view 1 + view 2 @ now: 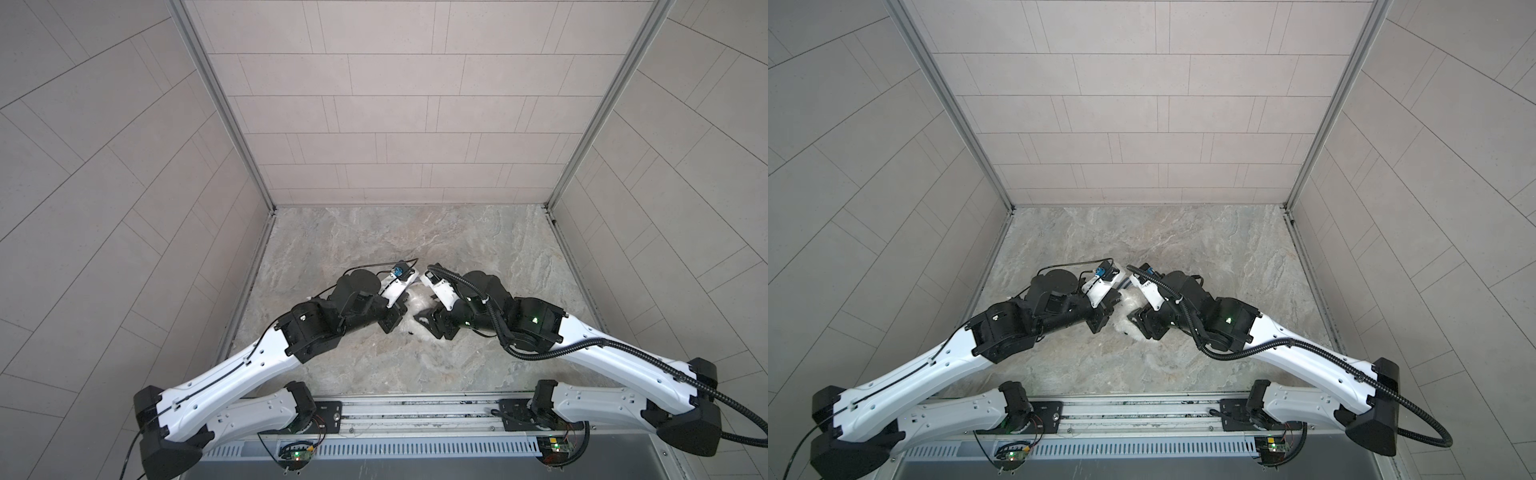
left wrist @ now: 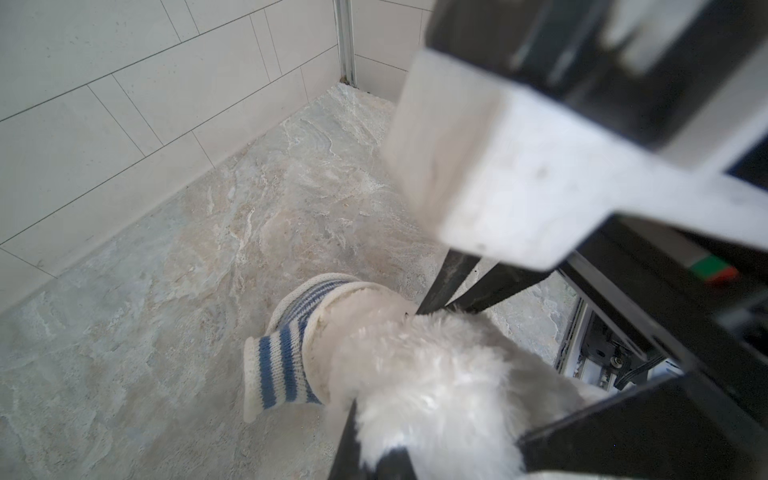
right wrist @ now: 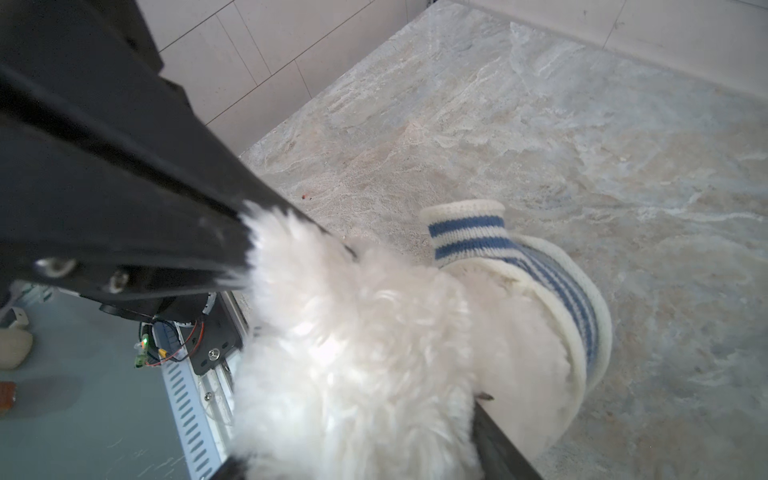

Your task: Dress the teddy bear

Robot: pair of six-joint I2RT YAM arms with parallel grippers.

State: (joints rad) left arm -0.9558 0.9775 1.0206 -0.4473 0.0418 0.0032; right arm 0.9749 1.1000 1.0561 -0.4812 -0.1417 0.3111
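Note:
The teddy bear (image 1: 415, 300) (image 1: 1128, 316), white and fluffy, lies mid-table between both grippers, mostly hidden by them in both top views. A blue-and-white striped shirt (image 2: 286, 365) (image 3: 582, 324) sits round its far end, and one sleeve (image 3: 465, 232) sticks out. My left gripper (image 2: 436, 424) (image 1: 400, 316) comes in from the left, shut on the bear's fur. Fur fills the jaws of my right gripper (image 3: 357, 436) (image 1: 424, 319), which is shut on the bear from the right. Its fingers (image 2: 449, 286) dip into the fur just behind the shirt's hem.
The marbled tabletop (image 1: 374, 241) is boxed in by tiled walls (image 1: 395, 104) at the back and both sides. A metal rail (image 1: 415, 409) carrying the arm bases runs along the front edge. The two wrists nearly touch above the bear.

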